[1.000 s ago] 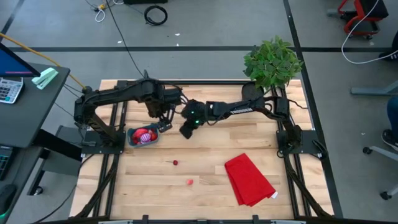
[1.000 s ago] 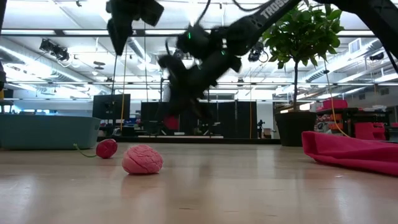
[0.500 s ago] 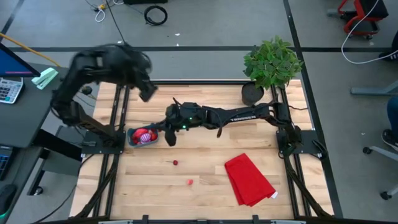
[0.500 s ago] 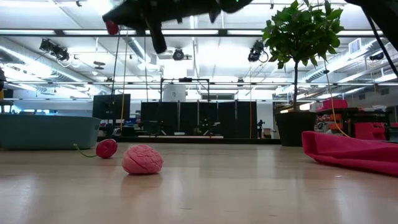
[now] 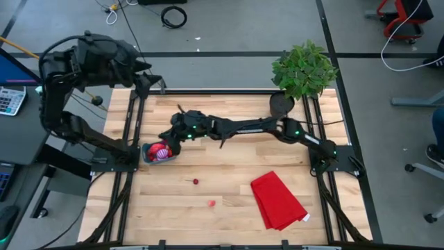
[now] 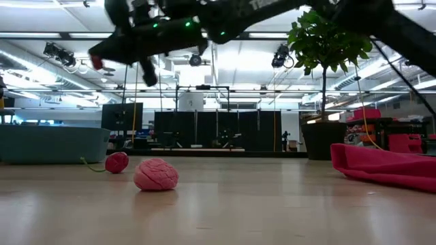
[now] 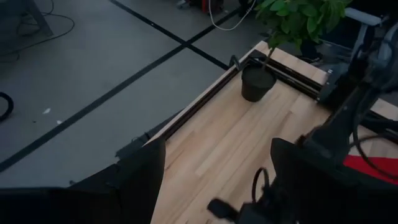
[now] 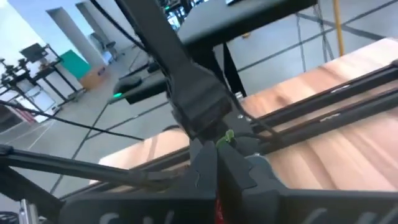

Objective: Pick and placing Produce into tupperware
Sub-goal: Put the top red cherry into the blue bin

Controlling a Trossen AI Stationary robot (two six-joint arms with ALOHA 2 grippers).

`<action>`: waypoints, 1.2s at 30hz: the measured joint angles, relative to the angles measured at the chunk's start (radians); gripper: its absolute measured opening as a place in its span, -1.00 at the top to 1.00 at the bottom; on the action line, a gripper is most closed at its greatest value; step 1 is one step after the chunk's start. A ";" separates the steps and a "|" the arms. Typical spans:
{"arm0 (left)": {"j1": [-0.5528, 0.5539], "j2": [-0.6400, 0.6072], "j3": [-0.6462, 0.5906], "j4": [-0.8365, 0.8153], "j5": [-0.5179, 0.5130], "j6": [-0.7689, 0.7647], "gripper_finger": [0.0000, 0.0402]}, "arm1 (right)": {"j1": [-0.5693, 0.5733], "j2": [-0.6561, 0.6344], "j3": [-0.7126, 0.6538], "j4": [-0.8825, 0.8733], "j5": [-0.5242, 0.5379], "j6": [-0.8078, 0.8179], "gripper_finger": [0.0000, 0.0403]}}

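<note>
Two pieces of produce, a cherry (image 5: 195, 182) and a pink lobed piece (image 5: 211, 203), lie loose on the table (image 5: 229, 173) at lower centre of the high view. Left of centre, the right gripper (image 5: 168, 138) reaches over the tupperware (image 5: 158, 153), which is already part-filled. Its fingers pinch something small and red, likely for dropping in. The left gripper (image 5: 154, 85), raised at upper left, waits with fingers spread and nothing between them, apparently clearing room. A red cloth (image 5: 277, 200) lies at lower right.
</note>
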 joint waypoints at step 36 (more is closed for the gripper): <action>0.000 0.002 -0.001 -0.004 -0.003 0.028 -0.47 | 0.000 0.190 0.148 -0.254 0.050 -0.079 0.81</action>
